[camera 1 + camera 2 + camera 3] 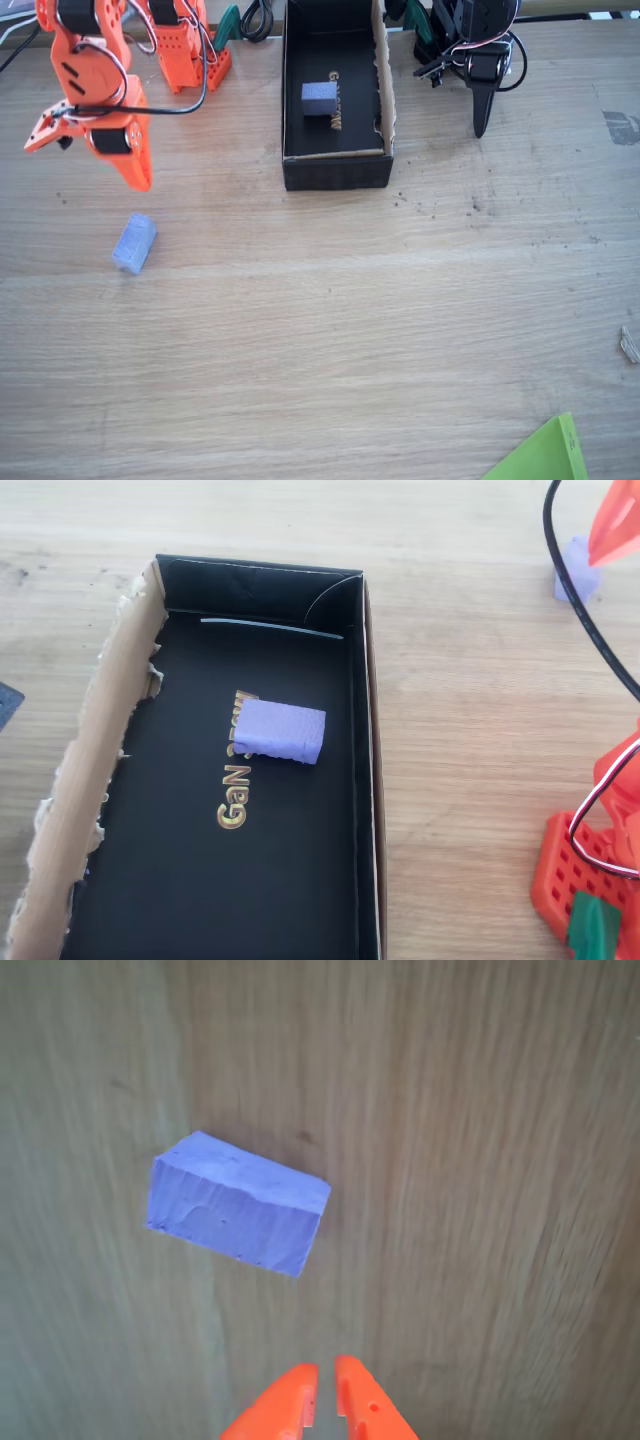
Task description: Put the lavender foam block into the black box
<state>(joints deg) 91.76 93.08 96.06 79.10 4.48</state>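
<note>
We count two foam pieces. The lavender foam block (134, 242) lies on the wooden table (350, 330), well apart from the black box (335, 170). One squarer block (283, 731) sits inside the box, on the gold lettering (233, 800). The orange gripper (325, 1400) hangs above the lavender block with its tips almost together, holding nothing.

Perhaps a hobbyist's wooden tabletop (350, 330)
</note>
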